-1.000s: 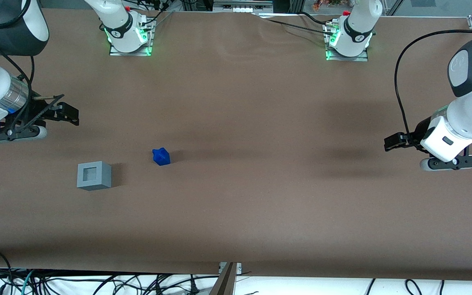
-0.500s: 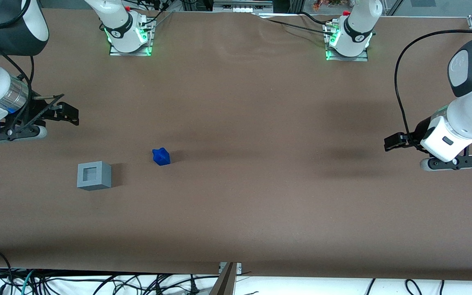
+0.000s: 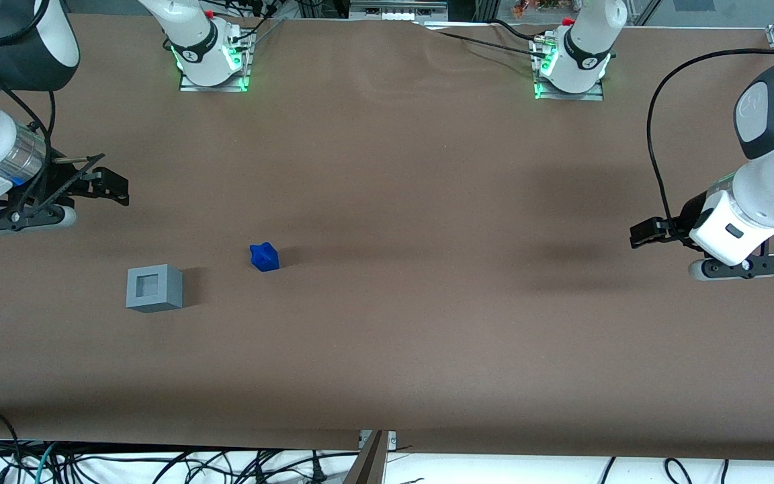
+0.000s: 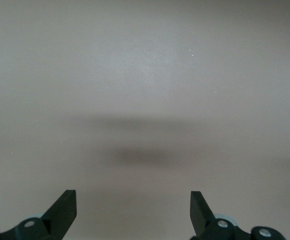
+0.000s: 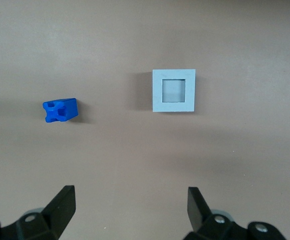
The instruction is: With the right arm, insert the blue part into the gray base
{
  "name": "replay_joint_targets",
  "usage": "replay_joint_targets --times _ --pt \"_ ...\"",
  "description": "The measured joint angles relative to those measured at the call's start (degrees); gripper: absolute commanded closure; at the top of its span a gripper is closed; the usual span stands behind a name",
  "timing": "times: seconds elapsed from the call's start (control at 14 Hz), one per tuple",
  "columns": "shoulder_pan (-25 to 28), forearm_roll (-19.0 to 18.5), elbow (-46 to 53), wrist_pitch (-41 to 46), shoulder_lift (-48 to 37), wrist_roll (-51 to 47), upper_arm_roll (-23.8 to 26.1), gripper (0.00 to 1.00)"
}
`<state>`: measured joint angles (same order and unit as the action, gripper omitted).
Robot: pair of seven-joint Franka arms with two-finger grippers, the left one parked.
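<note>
The blue part (image 3: 265, 257) lies on the brown table, apart from the gray base (image 3: 153, 288) and a little farther from the front camera than it, on the side toward the parked arm. The gray base stands with its square recess facing up and empty. My right gripper (image 3: 117, 188) hangs above the table at the working arm's end, farther from the front camera than both pieces. It is open and holds nothing. The right wrist view shows the blue part (image 5: 60, 110) and the gray base (image 5: 174, 91) ahead of the open gripper (image 5: 129, 205), both well clear of the fingers.
The brown table cover (image 3: 387, 349) spreads wide around both pieces. Two arm bases with green lights (image 3: 211, 64) (image 3: 568, 70) stand at the table's edge farthest from the front camera. Loose cables (image 3: 158, 467) hang below the near edge.
</note>
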<state>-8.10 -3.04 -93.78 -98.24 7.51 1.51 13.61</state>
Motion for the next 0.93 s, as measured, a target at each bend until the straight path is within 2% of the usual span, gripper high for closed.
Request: replay_joint_targets --times 0.64,0.93 --pt "0.0 0.0 0.01 0.2 0.1 0.04 0.15 0.01" --pt "0.33 0.0 -0.13 -0.71 1.56 -0.36 2.0 0.01"
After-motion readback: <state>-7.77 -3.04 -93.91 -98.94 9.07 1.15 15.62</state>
